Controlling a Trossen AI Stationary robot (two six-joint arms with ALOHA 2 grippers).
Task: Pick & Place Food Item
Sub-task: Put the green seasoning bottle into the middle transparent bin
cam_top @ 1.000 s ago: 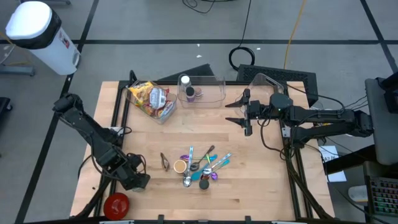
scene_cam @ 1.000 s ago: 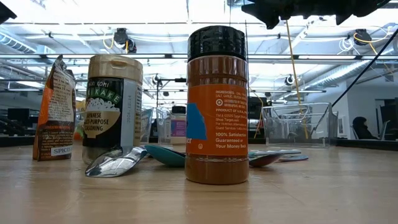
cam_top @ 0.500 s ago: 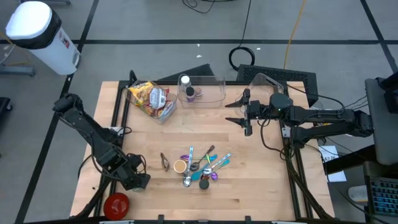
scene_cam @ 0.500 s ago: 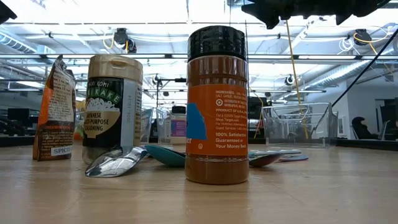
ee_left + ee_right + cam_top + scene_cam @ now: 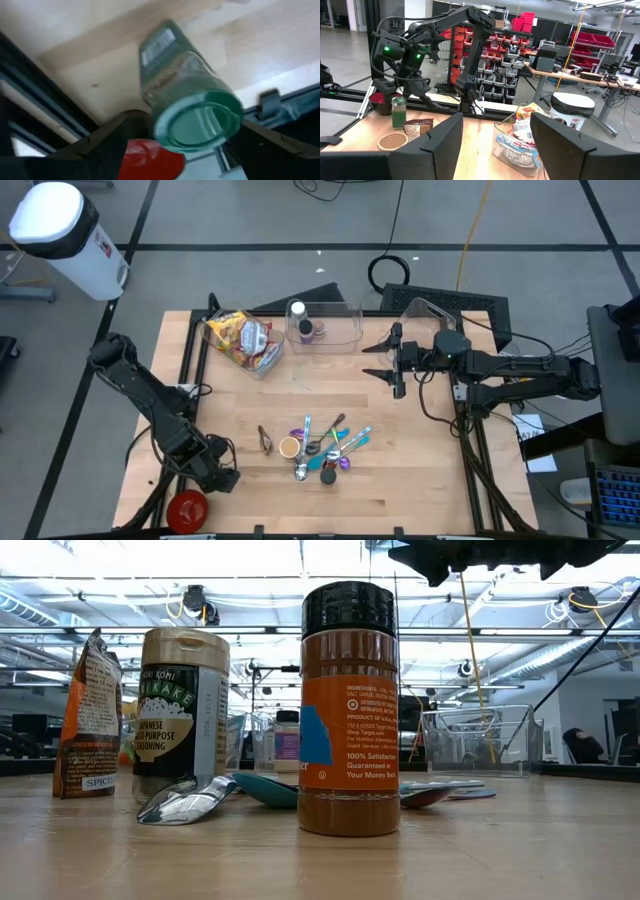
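Grasp step: left claw (image 5: pixel 222 472), fingers spread, straddles but does not grip the green-lidded jar (image 5: pixel 187 107) at the counter's (image 5: pixel 420 470) near-left corner; close next. Right claw (image 5: pixel 396 366) hovers open, empty.

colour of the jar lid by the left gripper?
Green lid, clearest in left wrist view.

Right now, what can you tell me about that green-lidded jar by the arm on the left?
The green-lidded jar is a clear container with a green cap, a barcode label and greenish-brown contents. In the right wrist view it stands upright on the wooden table near its corner, beside a red bowl. The left gripper sits over it, fingers spread either side of the cap; whether they touch is unclear.
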